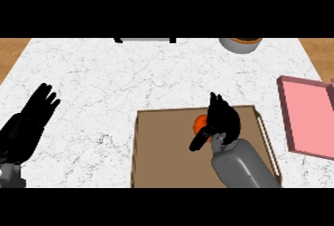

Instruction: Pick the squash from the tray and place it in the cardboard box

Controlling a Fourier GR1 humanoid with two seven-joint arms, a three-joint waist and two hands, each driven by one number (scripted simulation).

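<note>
An orange squash (201, 123) lies in the far middle part of the brown tray (163, 152), which sits at the counter's near edge. My right hand (223, 120) is over the tray right beside the squash and covers its right side. The fingers point away from me and look nearly straight, and the thumb juts down-left below the squash. They are not curled round it. The box (308, 118) at the right is pink with a raised rim and is cut off by the view's edge. At the far left, my left hand (29, 123) rests open, fingers up.
A grey pot (240, 44) with something orange inside stands at the back right. A dark-framed object (145, 40) shows at the back edge. White marbled counter (130, 79) lies between tray and back edge. Wood shows past both back corners.
</note>
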